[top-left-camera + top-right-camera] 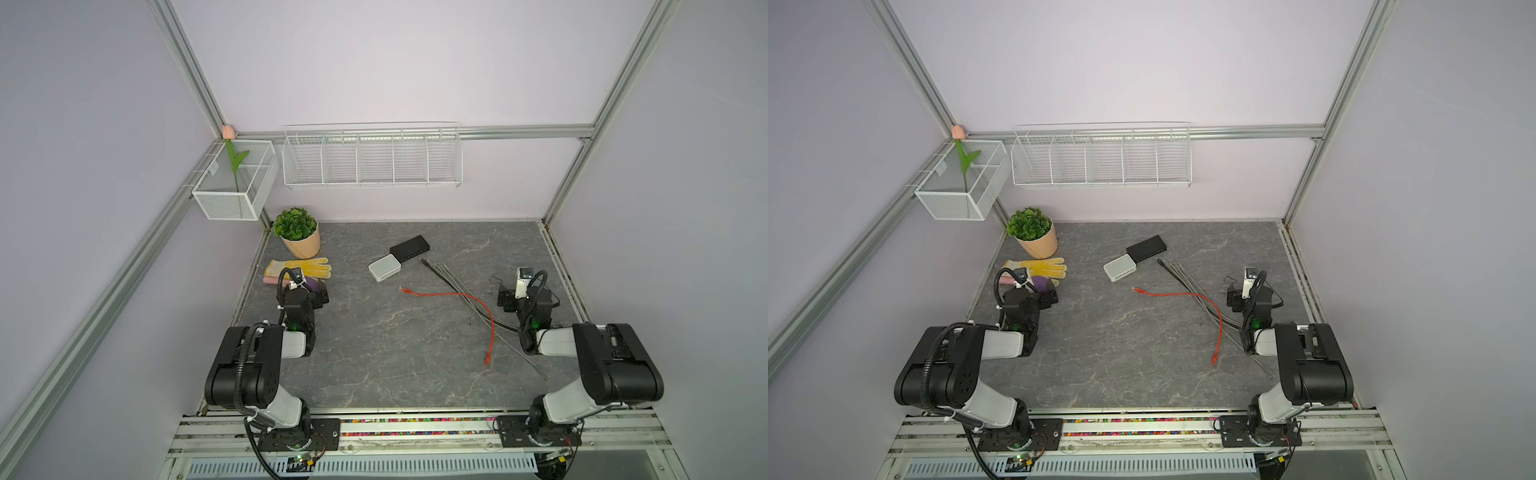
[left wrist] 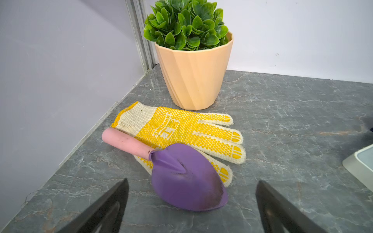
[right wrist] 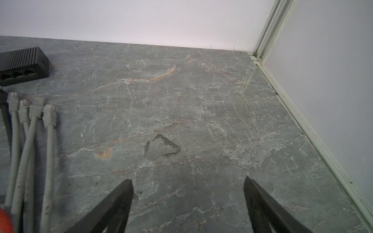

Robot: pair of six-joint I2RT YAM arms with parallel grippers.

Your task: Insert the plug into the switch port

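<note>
Grey marbled tabletop (image 1: 374, 357): carries the whole scene; both arms reach in from the near edge.
Black switch (image 1: 409, 247): lies flat toward the back of the table, one end right against the white box (image 1: 384, 267); in the right wrist view its ports (image 3: 18, 75) show as a row along one side face.
Orange cable (image 1: 471, 298): loose on the table in a long curve between the switch and the right arm; held by neither arm.
Plug (image 1: 402, 289): the cable's far end; it rests on the table just in front of the white box, apart from the switch and not in any port; the cable's other end (image 1: 487, 360) lies nearer the front.
Grey cables (image 1: 453, 286): a straight bundle crossing the orange cable; their connectors (image 3: 34, 109) point toward the switch, near it but apart.
Left gripper (image 2: 192, 182): jaws spread wide and gripping nothing; low at the table's left side, the trowel (image 2: 187, 177) lying just ahead of its fingertips.
Right gripper (image 3: 188, 180): jaws spread wide and gripping nothing; over bare tabletop at the right, well apart from the plug.
Trowel: purple blade, pink handle; it lies partly on the yellow-dotted glove (image 2: 181, 129).
Potted plant (image 2: 193, 76): upright in a peach pot behind the glove, in the back left corner.
Wall fittings: a white wire rack (image 1: 372, 160) on the back wall; a mesh box (image 1: 235, 199) holding a pink tulip at the left.
</note>
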